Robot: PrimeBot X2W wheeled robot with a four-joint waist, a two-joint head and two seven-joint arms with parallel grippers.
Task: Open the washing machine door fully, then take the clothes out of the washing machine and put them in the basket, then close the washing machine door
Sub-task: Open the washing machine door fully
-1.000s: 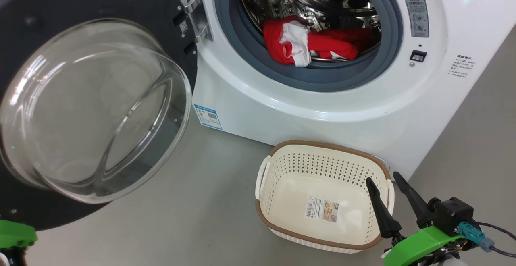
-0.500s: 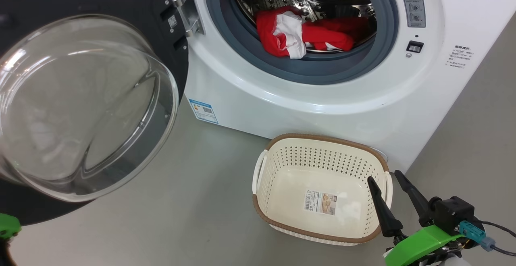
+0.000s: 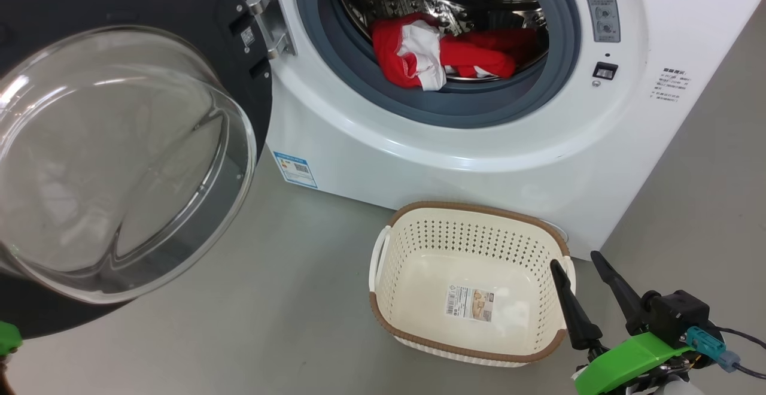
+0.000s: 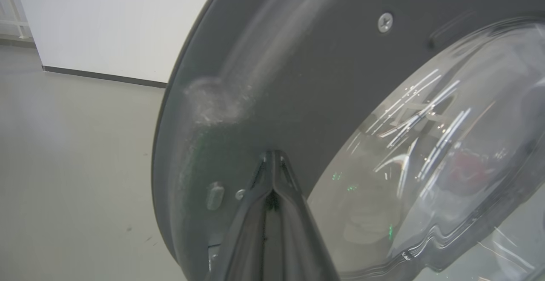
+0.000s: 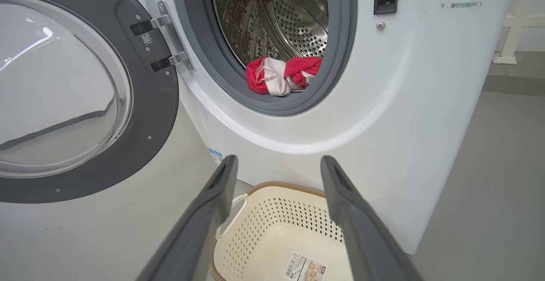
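Left pincer (image 4: 272, 159), fingers together, tips at the dark inner rim of the washing machine door (image 4: 323, 72), swung open at left. Right pincer (image 3: 574, 258), fingers apart, sits by the near right edge of the basket (image 3: 419, 245) on the floor (image 3: 269, 263). The clothes (image 3: 413, 54) lie farther off, in the drum mouth of the washing machine (image 3: 419, 155).

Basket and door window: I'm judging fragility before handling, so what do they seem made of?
The basket looks like moulded matte cream plastic: evenly punched holes, brown woven-look rim possibly plastic too. The door window appears thick clear glass: see-through bulge with glossy highlights, though plastic is possible.
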